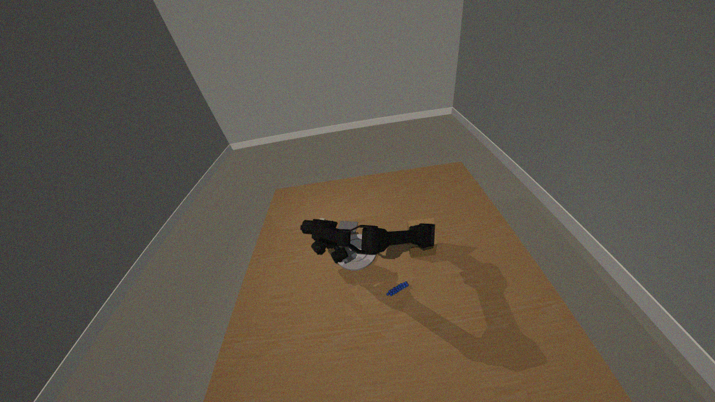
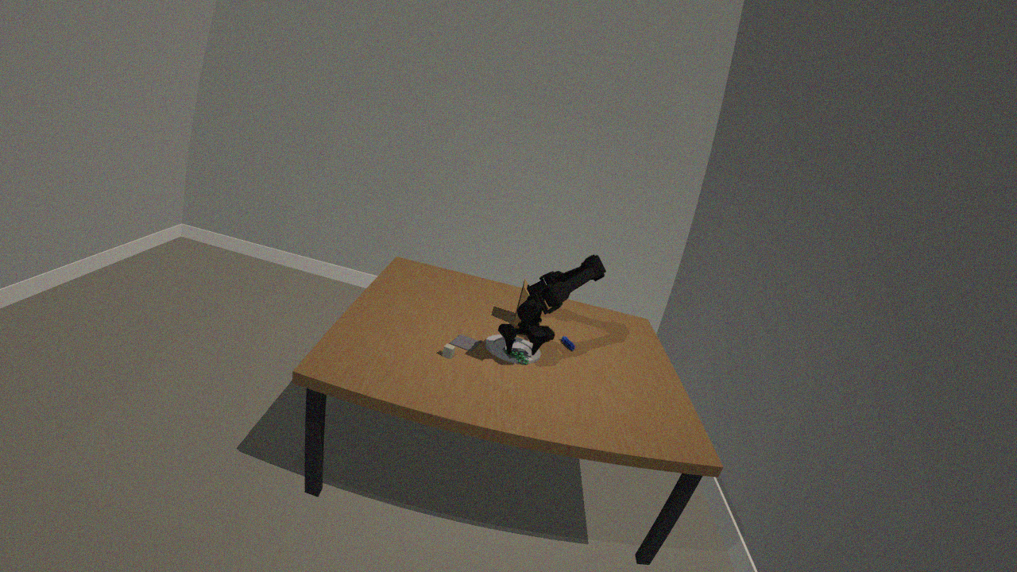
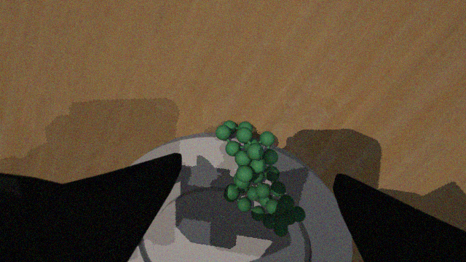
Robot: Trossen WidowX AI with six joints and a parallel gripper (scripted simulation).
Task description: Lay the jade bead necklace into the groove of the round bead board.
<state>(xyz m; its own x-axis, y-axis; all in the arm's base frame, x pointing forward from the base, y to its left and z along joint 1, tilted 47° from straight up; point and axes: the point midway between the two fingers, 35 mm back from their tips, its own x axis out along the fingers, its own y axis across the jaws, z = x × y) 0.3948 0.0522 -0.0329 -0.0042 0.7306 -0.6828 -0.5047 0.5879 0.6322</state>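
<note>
The jade bead necklace (image 3: 245, 174) (image 2: 522, 359) is a bunched green heap on the round bead board (image 3: 329, 218) (image 2: 492, 347) (image 1: 363, 262). In the wrist view its upper end lies over the board's far rim, and its lower end lies in shadow around the thin dark groove line at the right. The necklace does not follow the groove's curve. My gripper (image 3: 255, 170) (image 2: 522, 352) is open wide above the board, one black finger on each side of the heap, touching no beads that I can see. The near part of the board is cut off in the wrist view.
A blue beaded piece (image 1: 397, 288) (image 2: 568, 343) lies on the wooden table (image 2: 398, 313) beside the board. On the board's other side are a flat grey pad (image 2: 465, 342) (image 1: 348, 224) and a small pale cube (image 2: 448, 350). A thin tan panel stands upright behind the arm.
</note>
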